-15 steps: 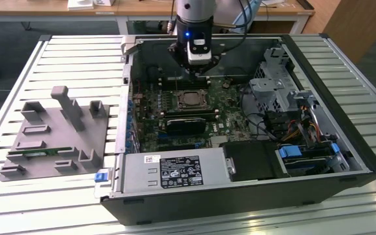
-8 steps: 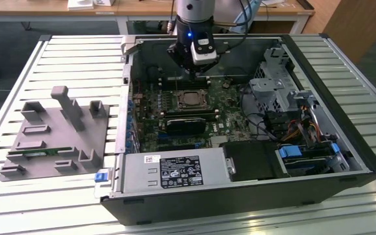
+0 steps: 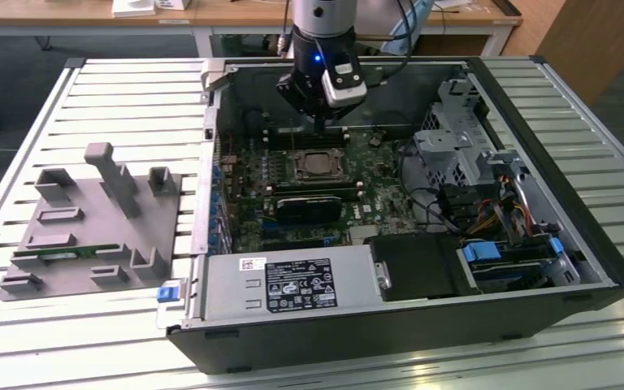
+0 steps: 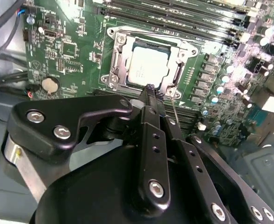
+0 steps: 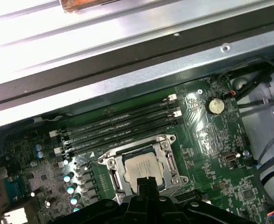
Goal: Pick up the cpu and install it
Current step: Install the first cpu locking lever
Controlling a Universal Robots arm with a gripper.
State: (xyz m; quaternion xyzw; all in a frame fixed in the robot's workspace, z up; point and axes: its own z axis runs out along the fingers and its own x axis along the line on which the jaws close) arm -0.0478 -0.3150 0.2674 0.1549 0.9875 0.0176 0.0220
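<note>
The cpu (image 4: 148,65) lies flat inside the metal-framed socket (image 4: 116,56) on the green motherboard (image 4: 67,51), its silver top showing. In the exterior view the cpu (image 3: 314,166) sits mid-board inside the open computer case (image 3: 572,244). My gripper (image 4: 149,88) hangs just above the socket's edge, its black fingers pressed together with nothing between them. In the first wrist view the cpu (image 5: 144,167) shows just past the gripper (image 5: 144,183). In the exterior view the gripper (image 3: 327,128) hovers behind the socket.
A grey holder tray (image 3: 84,219) with a green memory stick (image 3: 58,254) lies at the exterior view's left. Memory slots (image 5: 118,126), a power supply (image 3: 290,284), a drive cage (image 3: 458,138) and cables (image 3: 442,211) crowd the case. A thin socket lever (image 4: 174,109) stands beside the fingers.
</note>
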